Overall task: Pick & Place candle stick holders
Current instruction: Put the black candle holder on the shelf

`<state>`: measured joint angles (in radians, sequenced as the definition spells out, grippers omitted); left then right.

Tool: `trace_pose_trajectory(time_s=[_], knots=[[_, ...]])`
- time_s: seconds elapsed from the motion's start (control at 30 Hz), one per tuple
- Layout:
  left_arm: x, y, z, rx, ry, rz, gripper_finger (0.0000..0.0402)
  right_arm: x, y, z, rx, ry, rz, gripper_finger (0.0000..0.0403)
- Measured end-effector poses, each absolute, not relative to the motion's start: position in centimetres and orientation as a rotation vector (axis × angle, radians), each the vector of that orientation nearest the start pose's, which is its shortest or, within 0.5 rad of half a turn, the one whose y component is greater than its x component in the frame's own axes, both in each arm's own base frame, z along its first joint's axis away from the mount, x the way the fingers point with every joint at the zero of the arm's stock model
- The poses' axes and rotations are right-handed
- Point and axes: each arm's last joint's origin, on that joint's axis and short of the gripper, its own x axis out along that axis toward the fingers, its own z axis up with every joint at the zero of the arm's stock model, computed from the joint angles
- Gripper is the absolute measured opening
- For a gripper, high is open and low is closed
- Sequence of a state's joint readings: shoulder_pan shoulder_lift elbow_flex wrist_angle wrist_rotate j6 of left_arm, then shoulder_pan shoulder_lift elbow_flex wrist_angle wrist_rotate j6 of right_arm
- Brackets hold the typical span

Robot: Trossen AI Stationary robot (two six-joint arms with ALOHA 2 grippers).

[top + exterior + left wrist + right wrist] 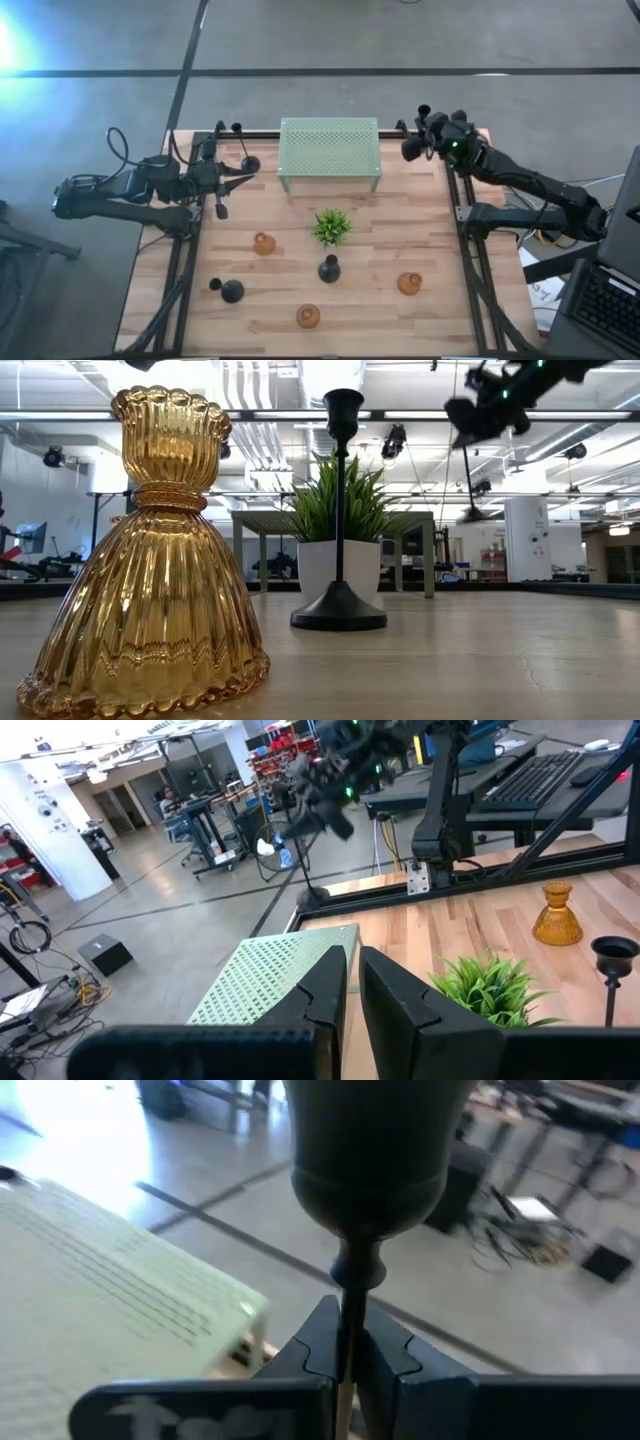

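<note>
My right gripper (415,147) is shut on a tall thin-stemmed black holder (368,1150), high above the table's far right corner, right of the pale green stand (330,150). My left gripper (238,181) is shut and empty at the far left, next to what looks like another tall black stemmed holder (250,163) standing on its base. A tall black holder (340,510) stands on its round base at mid-table, just near of the plant. Three amber glass holders (264,243), (409,283), (308,316) and a black thin-stemmed one (232,291) stand on the near half. My right gripper pinches the holder's thin stem (347,1305) between its two fingers, just below the cup. The fingers lie across the stem. The holder is lifted clear and hangs about upright, cup up, its stem and round base (470,515) below the fingers.
A small spiky green plant (331,227) in a white pot stands at mid-table. The green perforated stand sits at the far middle. Black frame rails (470,270) run along the table's left and right sides. A keyboard (610,300) lies beyond the right edge.
</note>
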<state>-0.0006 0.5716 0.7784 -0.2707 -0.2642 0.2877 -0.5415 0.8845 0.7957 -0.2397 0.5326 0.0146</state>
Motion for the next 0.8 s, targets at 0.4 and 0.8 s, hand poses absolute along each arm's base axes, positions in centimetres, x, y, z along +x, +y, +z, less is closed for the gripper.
trace_pose_trajectory(time_s=[0.4,0.8], knots=[[12.1,0.7,34.9,0.294,0.101,0.253,0.0037,15.1,-10.2,39.1,-0.030,0.270,-0.854,0.0009],[12.1,0.7,34.9,0.294,0.101,0.253,0.0037,19.6,-13.6,41.1,-0.045,0.312,-0.644,0.0009]])
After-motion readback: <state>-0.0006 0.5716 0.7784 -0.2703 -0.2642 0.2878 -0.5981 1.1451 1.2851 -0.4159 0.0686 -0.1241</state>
